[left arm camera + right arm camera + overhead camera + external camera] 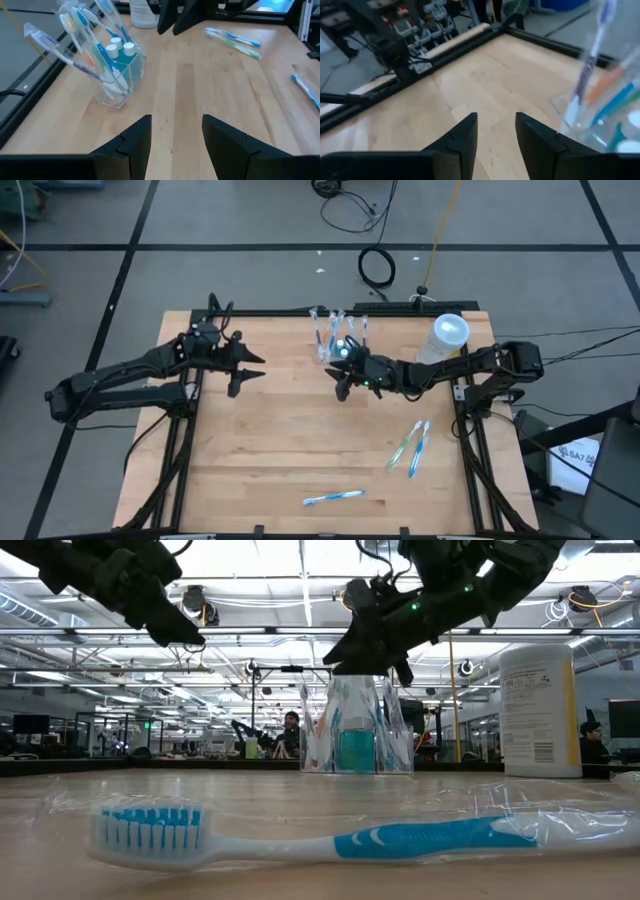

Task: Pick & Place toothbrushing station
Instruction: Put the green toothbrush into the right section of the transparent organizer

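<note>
1. Nearest the table's front edge, a blue-and-white toothbrush [333, 497] in clear wrap lay flat on the wooden table [260, 450], alone and well apart from both arms.
2. Farther back on the right side, two more wrapped toothbrushes [410, 447], one green and one blue, lay side by side, touching or nearly so.
3. At mid-table the right gripper [343, 383] hung in the air, just in front of the toothbrushing station; its fingers [461, 137] stood parted with only bare wood showing between them, and they held nothing.
4. On the left side, at about the same depth, the left gripper [250, 373] hovered above the table, pointing toward the centre; its fingers [135, 136] were likewise apart and empty, well short of the holder.
5. Behind the right gripper, the toothbrushing station [335, 338] stood upright on the table near the back edge, close to centre. It was clear plastic, with several toothbrushes leaning out of it and teal contents with white caps inside. Neither gripper touched it.
6. To its right, near the back right corner, a whitish cylinder [445, 338] with a round white top stood upright.
</note>
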Motion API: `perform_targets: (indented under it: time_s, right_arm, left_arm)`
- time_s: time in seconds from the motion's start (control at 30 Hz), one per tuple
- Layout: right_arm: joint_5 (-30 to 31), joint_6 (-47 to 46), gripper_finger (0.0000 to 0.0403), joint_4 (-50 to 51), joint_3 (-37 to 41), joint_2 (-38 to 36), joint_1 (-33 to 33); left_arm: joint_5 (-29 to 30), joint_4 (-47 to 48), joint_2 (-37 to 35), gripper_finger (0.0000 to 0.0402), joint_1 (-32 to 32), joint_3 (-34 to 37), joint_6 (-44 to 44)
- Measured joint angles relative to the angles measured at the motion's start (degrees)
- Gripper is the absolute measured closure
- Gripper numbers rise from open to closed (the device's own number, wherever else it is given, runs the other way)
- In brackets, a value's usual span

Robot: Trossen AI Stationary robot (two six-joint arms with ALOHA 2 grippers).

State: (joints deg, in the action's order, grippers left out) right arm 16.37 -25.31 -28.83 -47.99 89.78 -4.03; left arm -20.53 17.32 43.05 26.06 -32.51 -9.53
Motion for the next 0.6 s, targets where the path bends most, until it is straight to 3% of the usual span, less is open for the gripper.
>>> perform_targets:
  time_s: [0.17, 0.37, 0.6]
  right_arm:
    - [-0.39, -3.05, 0.0275, 1.53, 0.00, 0.04, 0.24]
    - [-8.92, -4.64, 0.0275, 9.16, -0.07, -6.29, 0.41]
    - [-3.08, -8.95, 0.0275, 27.10, -0.02, -18.29, 4.07]
  left_arm:
    - [-0.01, -1.30, 0.02, 0.0220, 0.00, 0.00, -0.57]
    - [0.06, -1.24, 0.02, 0.0220, 0.05, 0.00, -2.16]
    - [0.07, -1.24, 0.04, 0.0220, 0.04, 0.00, -2.33]
